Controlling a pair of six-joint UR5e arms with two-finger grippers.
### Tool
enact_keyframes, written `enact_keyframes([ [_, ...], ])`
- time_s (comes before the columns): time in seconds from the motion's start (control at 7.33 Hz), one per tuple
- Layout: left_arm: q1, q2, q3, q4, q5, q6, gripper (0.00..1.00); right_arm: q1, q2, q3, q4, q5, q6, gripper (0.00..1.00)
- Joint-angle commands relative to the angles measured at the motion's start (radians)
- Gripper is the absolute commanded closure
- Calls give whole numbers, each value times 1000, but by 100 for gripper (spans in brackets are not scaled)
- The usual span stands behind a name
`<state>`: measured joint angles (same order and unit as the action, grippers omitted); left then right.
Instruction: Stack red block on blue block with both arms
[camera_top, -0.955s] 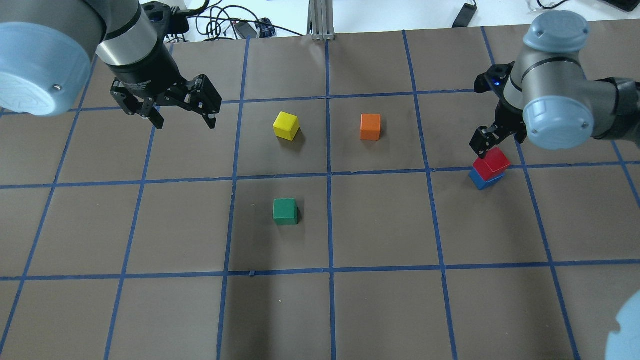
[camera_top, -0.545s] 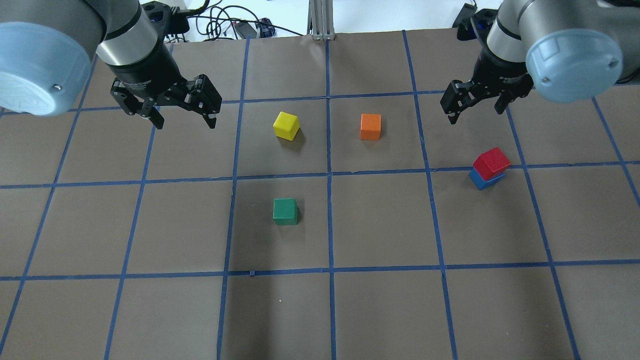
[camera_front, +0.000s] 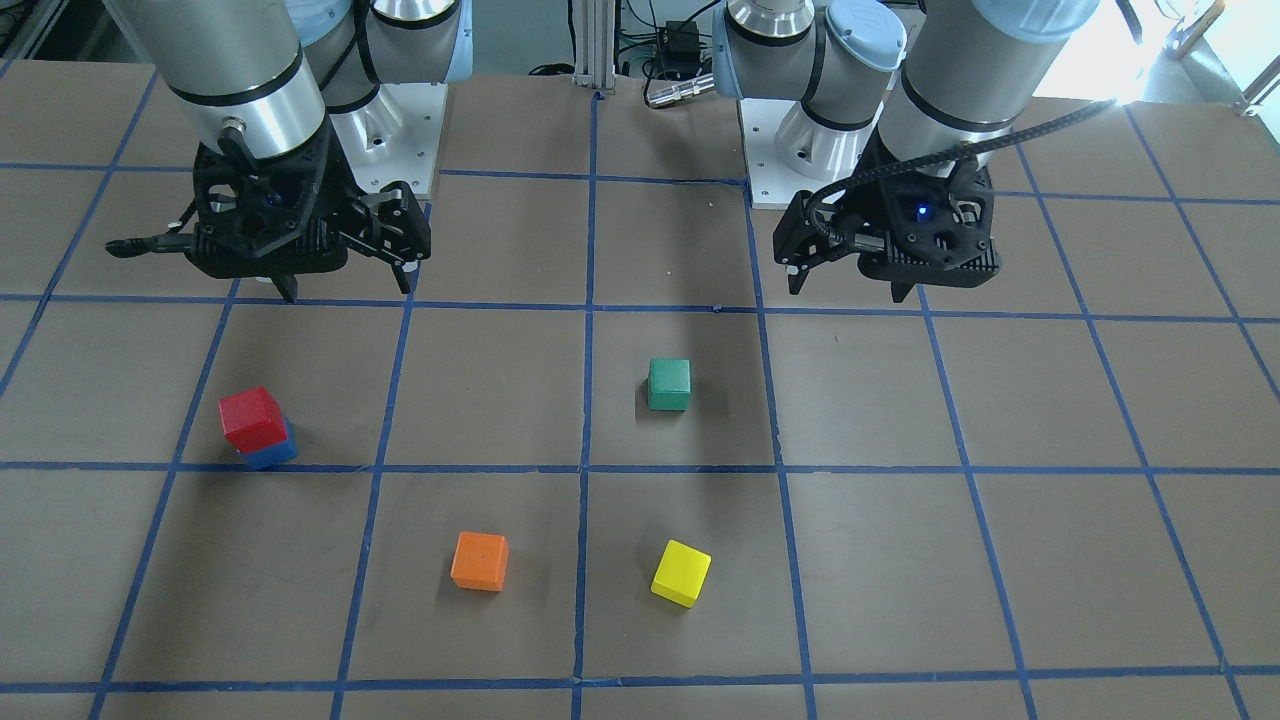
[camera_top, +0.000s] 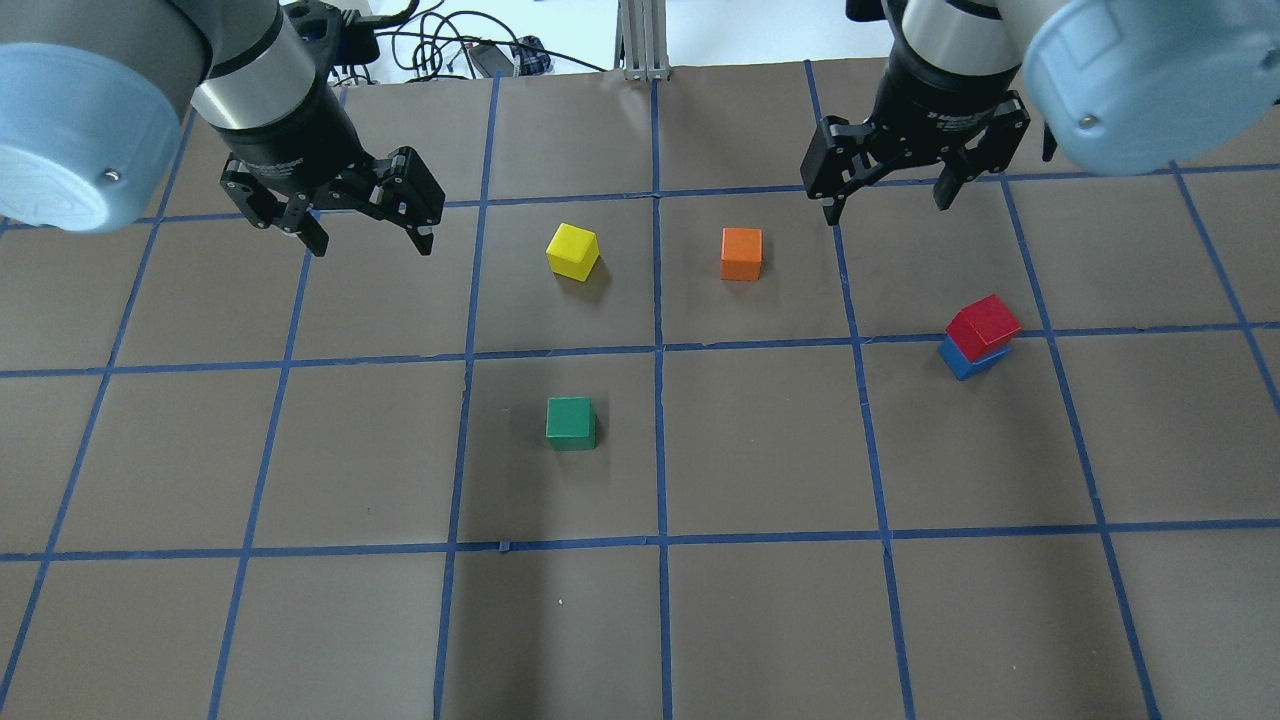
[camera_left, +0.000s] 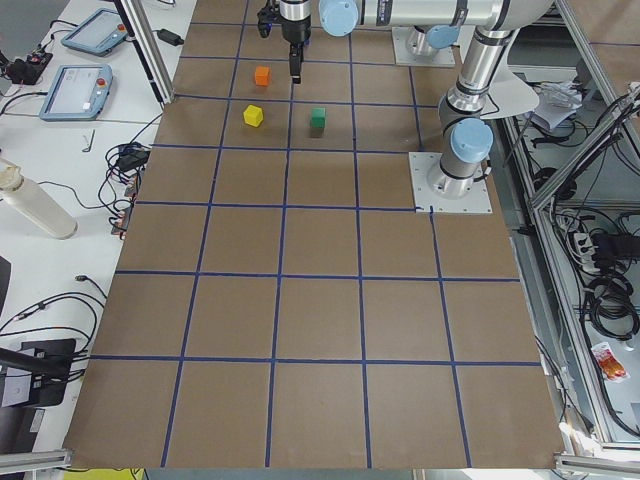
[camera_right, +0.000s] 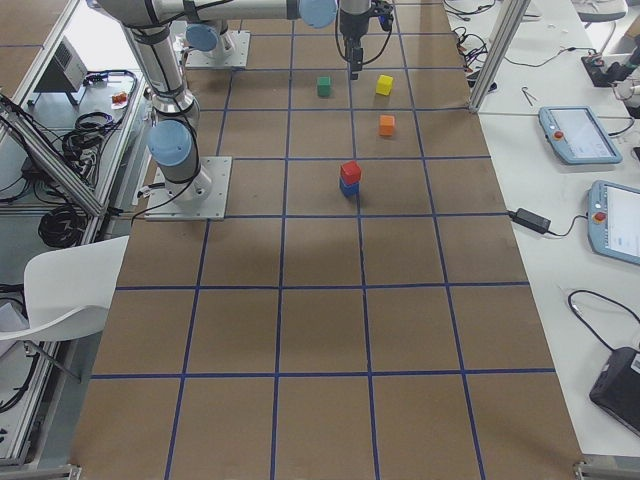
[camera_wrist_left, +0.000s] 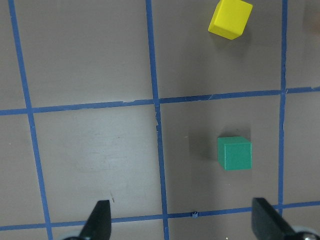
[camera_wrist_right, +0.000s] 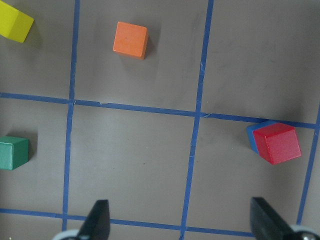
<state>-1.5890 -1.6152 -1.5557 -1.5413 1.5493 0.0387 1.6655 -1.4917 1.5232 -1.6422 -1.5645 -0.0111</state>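
The red block (camera_top: 984, 320) sits on top of the blue block (camera_top: 962, 362), turned a little so a blue edge shows; the stack stands on the table's right side (camera_front: 252, 418). In the right wrist view the red block (camera_wrist_right: 279, 143) covers most of the blue block (camera_wrist_right: 252, 137). My right gripper (camera_top: 886, 205) is open and empty, raised, farther back and to the left of the stack. My left gripper (camera_top: 370, 240) is open and empty, hovering at the far left. Both show in the front view, right gripper (camera_front: 348, 288) and left gripper (camera_front: 850, 290).
A yellow block (camera_top: 572, 251) and an orange block (camera_top: 741, 253) lie in the far middle, and a green block (camera_top: 570, 422) lies nearer the centre. Cables (camera_top: 440, 45) lie beyond the table's far edge. Blue tape lines grid the brown table.
My right gripper has drawn away from the red block, rising and moving back and left. The red block stays on the blue block. The left arm has not moved.
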Motion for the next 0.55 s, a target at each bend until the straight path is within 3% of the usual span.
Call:
enact_keyframes([
  [0.0, -6, 14, -3, 27, 0, -6, 0, 11, 16, 6, -42, -2, 13, 0],
  [0.41, -8, 18, -12, 52, 3, -5, 0, 8, 16, 8, -41, -5, 20, 0],
])
